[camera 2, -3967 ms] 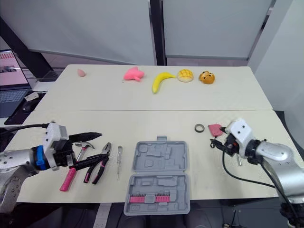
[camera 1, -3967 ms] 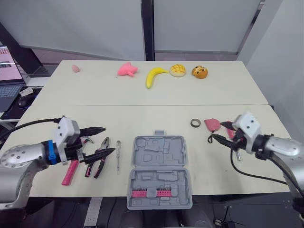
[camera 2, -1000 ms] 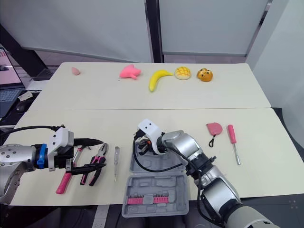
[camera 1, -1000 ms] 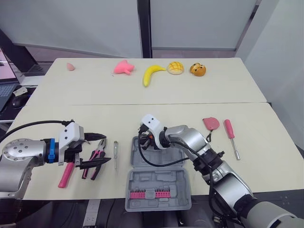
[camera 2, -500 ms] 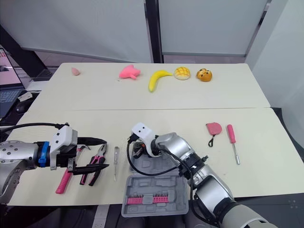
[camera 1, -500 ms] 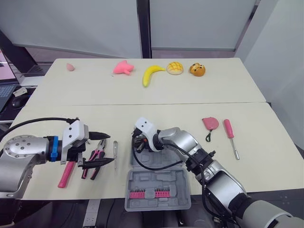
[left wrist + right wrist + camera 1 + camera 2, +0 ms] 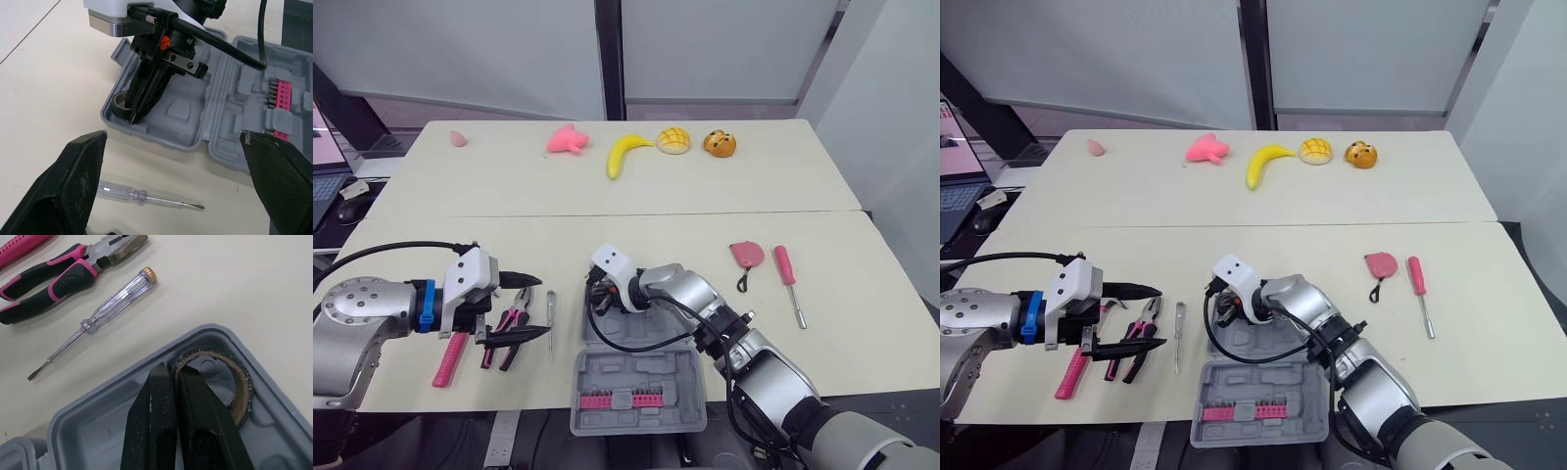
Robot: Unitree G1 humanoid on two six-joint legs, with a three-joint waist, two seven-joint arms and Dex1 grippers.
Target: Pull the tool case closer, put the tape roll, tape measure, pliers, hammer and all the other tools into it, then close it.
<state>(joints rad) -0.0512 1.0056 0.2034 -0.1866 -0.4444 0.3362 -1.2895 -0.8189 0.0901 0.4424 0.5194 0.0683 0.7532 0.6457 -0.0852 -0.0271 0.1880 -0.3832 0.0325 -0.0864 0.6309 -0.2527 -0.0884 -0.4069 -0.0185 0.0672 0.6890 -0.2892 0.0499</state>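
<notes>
Right gripper (image 7: 175, 368) is pinched nearly shut on the brown, gritty-edged tape roll (image 7: 243, 394) in the grey moulded-plastic case's (image 7: 636, 372) far left corner. Left gripper (image 7: 543, 306) gapes wide, empty, over pink-handled pliers (image 7: 58, 276).

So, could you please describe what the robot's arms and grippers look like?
Both arms are silver-grey metal with white boxy wrist housings and black cables. The left gripper and right gripper each have two tapered black fingers. The left arm has a blue band; the right gripper, an orange mark.
</notes>
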